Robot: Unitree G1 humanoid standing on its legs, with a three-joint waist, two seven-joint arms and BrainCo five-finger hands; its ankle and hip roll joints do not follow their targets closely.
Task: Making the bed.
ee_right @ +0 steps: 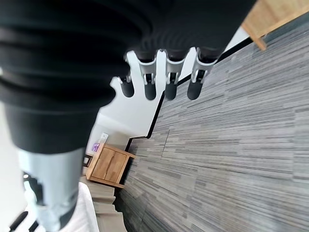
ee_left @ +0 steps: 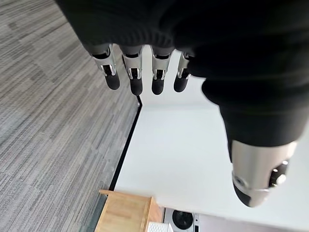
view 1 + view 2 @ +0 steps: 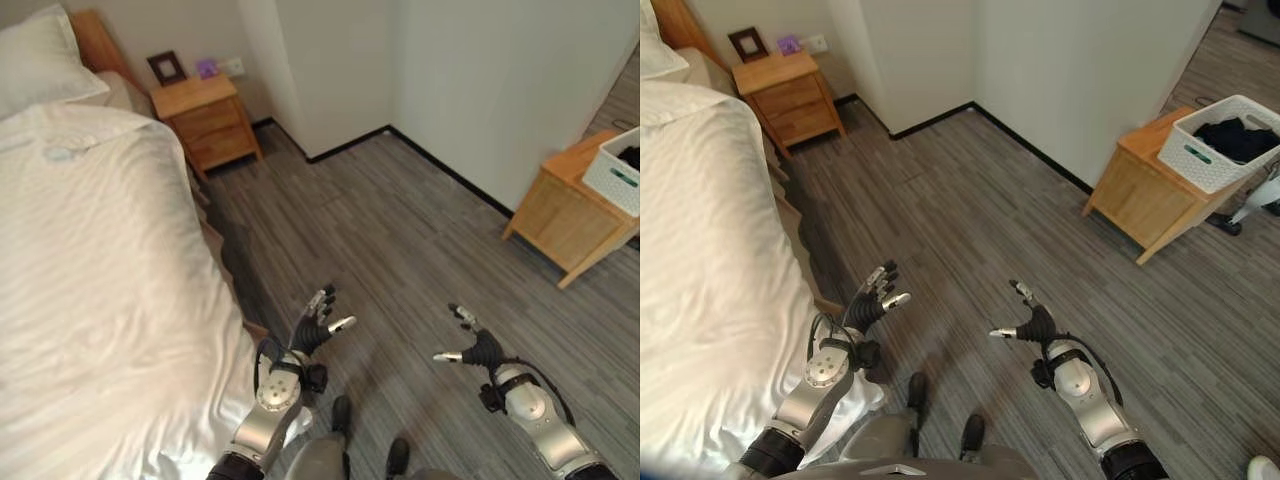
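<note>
Two robot hands, left robot hand (image 3: 312, 330) and right robot hand (image 3: 478, 347), hover spread wide and empty above open floor (image 3: 400, 240). Bed (image 3: 90, 280) runs lengthwise toward pillow (image 3: 35, 60), its side edge beside the left one.

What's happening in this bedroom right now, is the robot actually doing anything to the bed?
Not at this moment. The robot stands beside the bed, whose white duvet is spread over it with a pillow at the head. The left hand and right hand are both held open over the grey floor, holding nothing and touching nothing.
</note>
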